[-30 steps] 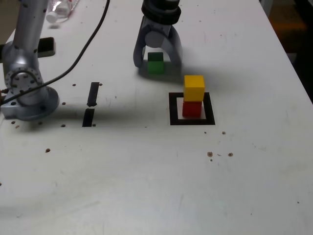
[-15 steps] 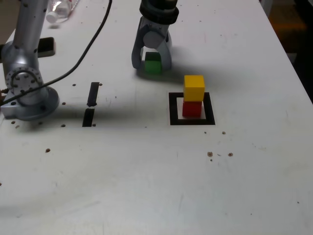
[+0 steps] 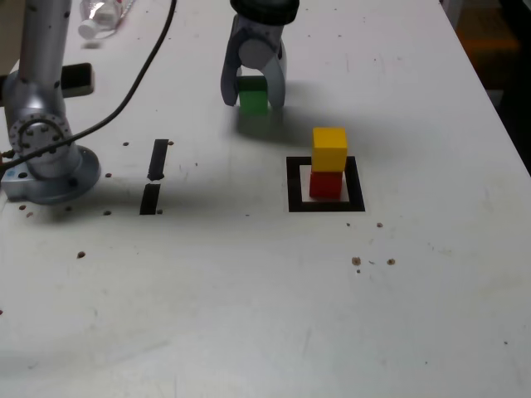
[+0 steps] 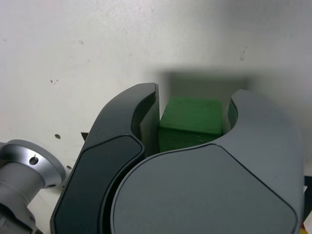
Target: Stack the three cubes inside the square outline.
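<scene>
The green cube (image 3: 253, 97) sits between the fingers of my gripper (image 3: 253, 93), which is shut on it and holds it a little above the white table; its shadow lies just below it. In the wrist view both jaws press the sides of the green cube (image 4: 191, 122). In the exterior view, the yellow cube (image 3: 329, 148) stands on the red cube (image 3: 325, 184) inside the square outline (image 3: 294, 195), right of and nearer than the gripper.
The arm's silver base (image 3: 46, 157) stands at the exterior view's left, with a black cable (image 3: 137, 87) running across the table. Two short black tape strips (image 3: 154, 176) lie beside the base. A plastic bottle (image 3: 104, 15) lies at the far left edge.
My gripper closed from wide open onto the green cube, then rose slightly with it and drifted toward the exterior view's left. The yellow-on-red stack has not moved.
</scene>
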You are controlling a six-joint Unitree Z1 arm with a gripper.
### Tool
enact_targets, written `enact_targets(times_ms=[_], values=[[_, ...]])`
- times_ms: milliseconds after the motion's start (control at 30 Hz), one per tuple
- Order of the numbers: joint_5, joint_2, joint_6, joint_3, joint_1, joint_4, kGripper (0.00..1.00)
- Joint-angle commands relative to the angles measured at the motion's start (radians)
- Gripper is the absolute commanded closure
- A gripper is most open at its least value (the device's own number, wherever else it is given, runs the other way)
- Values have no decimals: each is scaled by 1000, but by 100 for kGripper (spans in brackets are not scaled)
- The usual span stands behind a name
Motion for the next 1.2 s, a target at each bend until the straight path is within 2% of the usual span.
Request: enact_targets(times_ms=[0,167,433,567,667,767,933,1167], values=[[-2,-46,-14,-3,-15,23,74],[-14,-107,-51,-14,-55,77,74],[-29,-149,-121,-68,-138,174,74],[-32,-162,-178,-137,-205,247,74],[-35,-163,-255,-243,-289,338,74],[-38,-159,-289,-288,-323,375,74],[-56,-142,-338,-334,-360,409,74],[-76,-119,-385,-348,-388,412,74]])
